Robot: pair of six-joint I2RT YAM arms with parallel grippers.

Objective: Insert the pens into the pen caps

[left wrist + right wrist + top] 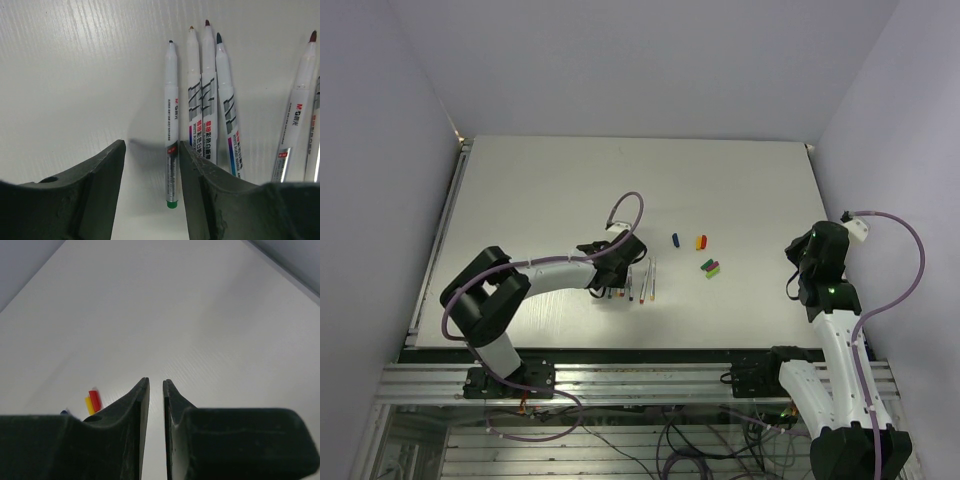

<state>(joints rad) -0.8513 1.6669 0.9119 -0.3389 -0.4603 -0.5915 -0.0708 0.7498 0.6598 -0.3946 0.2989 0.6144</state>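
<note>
Several white marker pens (638,282) lie side by side on the table, just right of my left gripper (610,280). In the left wrist view the gripper (152,150) is open and straddles the leftmost pen (171,125), which has a green end; the right finger (200,175) touches it. Three more pens (207,90) lie close to its right, and two more lie further right. The caps lie apart: blue (676,239), yellow and red (700,241), green and purple (710,267). My right gripper (798,270) hovers empty at the right, jaws almost together (155,385); the red cap (94,400) and yellow cap (88,405) show to its left.
The white table (570,180) is enclosed by pale walls at the left, back and right. A metal rail (620,380) runs along the near edge by the arm bases.
</note>
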